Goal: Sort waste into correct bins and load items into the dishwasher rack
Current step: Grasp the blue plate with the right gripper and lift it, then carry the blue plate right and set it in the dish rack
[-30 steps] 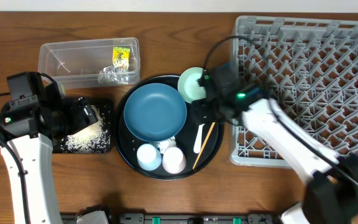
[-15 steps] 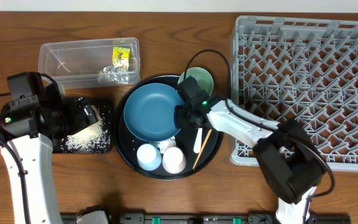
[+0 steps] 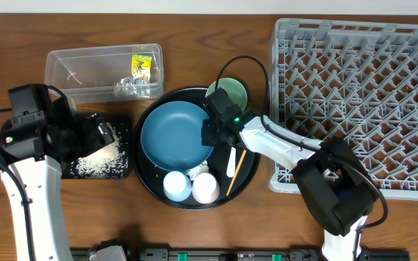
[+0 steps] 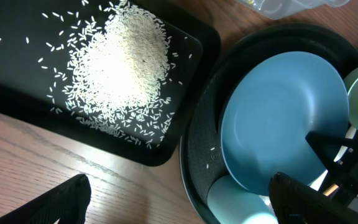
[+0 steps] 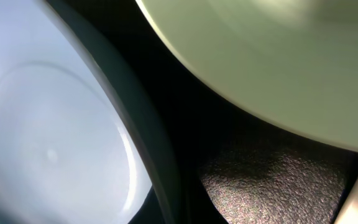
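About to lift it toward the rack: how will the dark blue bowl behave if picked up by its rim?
The dark blue bowl looks rigid, smooth plastic, so probably light but slippery. Wide and shallow, held at one edge it may tilt.

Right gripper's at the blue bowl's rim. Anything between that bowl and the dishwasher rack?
Yes. The white spoon and chopstick lie between the dark blue bowl and the dishwasher rack; the mint-green bowl sits by the blue bowl's upper-right edge. All are low, so lifting probably clears them.
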Robot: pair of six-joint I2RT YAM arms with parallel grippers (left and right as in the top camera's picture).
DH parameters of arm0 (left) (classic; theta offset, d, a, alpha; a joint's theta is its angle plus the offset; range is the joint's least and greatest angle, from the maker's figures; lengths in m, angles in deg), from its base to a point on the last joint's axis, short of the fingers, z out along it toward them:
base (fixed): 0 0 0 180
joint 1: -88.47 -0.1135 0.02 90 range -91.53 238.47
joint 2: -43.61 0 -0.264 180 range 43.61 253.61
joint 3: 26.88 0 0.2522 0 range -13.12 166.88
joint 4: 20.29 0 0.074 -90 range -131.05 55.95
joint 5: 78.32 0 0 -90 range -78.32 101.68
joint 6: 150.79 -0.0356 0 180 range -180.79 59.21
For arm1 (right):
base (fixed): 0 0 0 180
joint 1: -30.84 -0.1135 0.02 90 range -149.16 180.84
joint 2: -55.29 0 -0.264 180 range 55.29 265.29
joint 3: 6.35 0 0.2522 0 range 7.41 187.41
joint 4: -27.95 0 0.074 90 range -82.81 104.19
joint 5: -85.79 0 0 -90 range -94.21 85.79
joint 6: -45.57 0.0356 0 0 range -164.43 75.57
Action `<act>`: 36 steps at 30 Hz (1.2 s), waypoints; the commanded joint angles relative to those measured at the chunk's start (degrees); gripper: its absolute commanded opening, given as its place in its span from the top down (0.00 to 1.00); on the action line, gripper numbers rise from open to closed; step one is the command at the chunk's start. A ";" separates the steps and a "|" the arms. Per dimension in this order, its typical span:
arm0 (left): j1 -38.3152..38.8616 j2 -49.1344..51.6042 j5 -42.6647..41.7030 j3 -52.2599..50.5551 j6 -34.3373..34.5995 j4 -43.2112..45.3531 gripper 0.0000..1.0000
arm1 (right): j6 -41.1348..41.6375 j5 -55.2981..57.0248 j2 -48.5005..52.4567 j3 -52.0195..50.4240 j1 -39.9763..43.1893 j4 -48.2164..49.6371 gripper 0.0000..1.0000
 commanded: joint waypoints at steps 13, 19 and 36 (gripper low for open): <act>-0.31 0.22 0.13 0.46 0.33 -0.11 0.07 | -14.99 10.91 -20.04 4.68 4.92 -1.60 0.99; -0.31 0.22 0.11 0.46 0.33 -0.11 0.07 | -25.31 31.36 -29.35 4.68 13.77 -4.98 0.99; -0.31 0.22 0.11 0.46 0.33 -0.15 0.07 | -62.82 74.97 -25.97 4.68 49.07 25.75 0.99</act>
